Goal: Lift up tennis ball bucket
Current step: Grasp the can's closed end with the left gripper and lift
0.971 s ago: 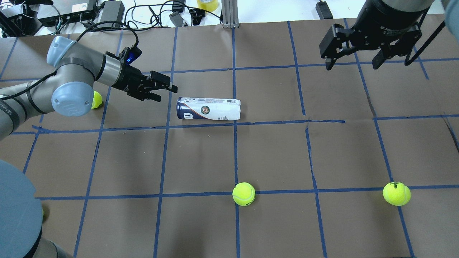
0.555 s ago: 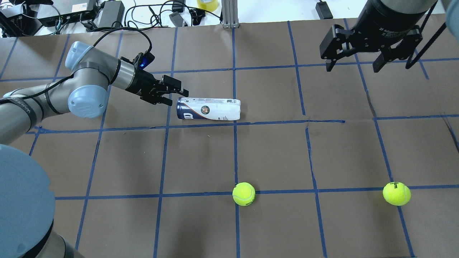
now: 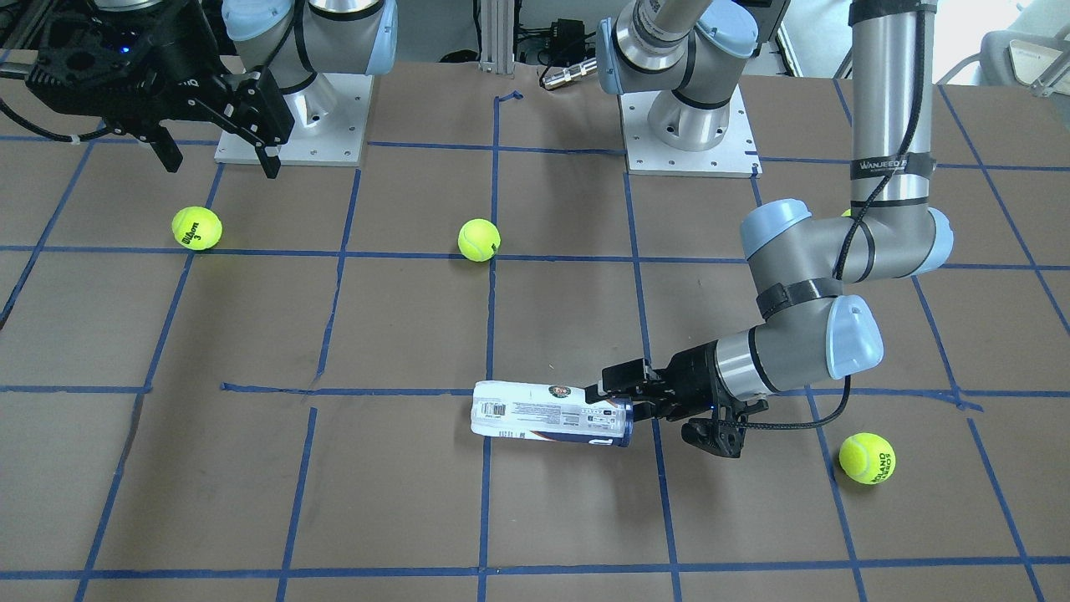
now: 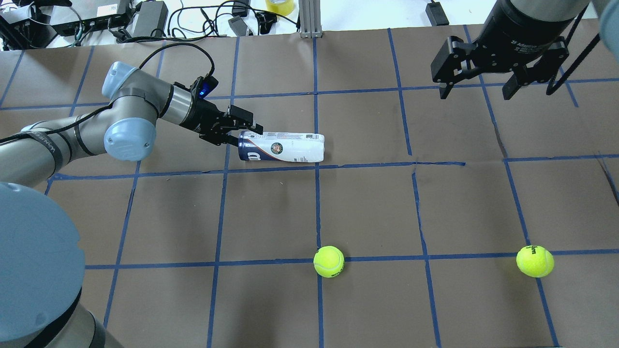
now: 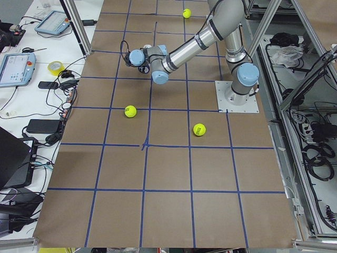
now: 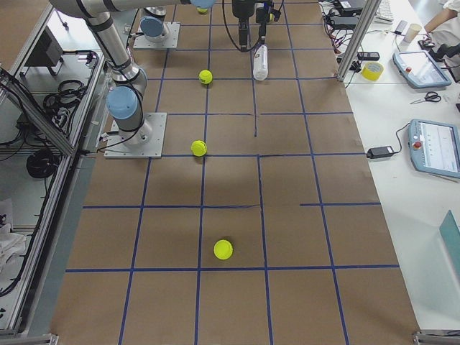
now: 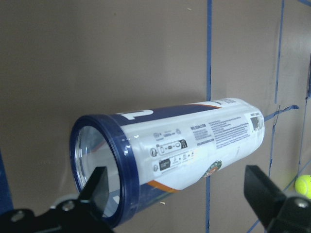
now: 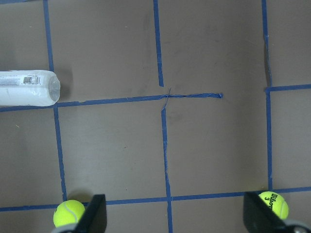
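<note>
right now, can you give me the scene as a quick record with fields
can: on its side on the table, not lifted
left gripper: open, at the can's blue-rimmed end, not closed on it
right gripper: open, high up, far from the can
balls: loose, none touching the can

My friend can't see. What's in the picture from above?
The open left gripper is at the dark-rimmed end of the tennis ball bucket, lying sideways on the brown table. A middle ball and a right ball lie nearer the camera; the right gripper hangs open.
</note>
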Motion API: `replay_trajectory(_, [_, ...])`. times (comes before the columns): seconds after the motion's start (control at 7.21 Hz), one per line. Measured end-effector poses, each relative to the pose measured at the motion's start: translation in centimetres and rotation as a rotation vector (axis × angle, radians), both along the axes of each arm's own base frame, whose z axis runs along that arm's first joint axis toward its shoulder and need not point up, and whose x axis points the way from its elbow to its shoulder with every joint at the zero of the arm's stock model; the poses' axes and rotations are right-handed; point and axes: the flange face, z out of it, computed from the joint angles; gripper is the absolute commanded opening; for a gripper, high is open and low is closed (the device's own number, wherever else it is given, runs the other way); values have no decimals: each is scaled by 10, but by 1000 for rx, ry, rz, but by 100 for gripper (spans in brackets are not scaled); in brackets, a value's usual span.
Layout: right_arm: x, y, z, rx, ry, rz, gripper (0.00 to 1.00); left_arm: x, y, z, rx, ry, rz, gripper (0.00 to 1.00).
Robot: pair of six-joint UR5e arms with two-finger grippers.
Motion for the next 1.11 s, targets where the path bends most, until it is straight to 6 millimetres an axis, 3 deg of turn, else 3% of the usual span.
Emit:
replay_trajectory(0.14, [0, 0, 0, 0, -1, 1, 100, 0, 0, -3, 9, 2, 3, 90])
replay_trajectory(0.55, [0, 1, 0, 0, -3, 1, 100, -4, 0, -4, 20, 3, 9, 85])
replay_trajectory(0.69, [0, 1, 0, 0, -3, 2, 100, -10, 1, -4, 26, 2, 4, 75])
replay_trajectory(0.97, [0, 1, 0, 0, -2, 5, 100, -21, 4, -4, 47, -9, 5, 27])
replay_trajectory(1.11, [0, 1, 0, 1, -2, 5, 100, -22, 3, -3, 54, -13, 14, 13])
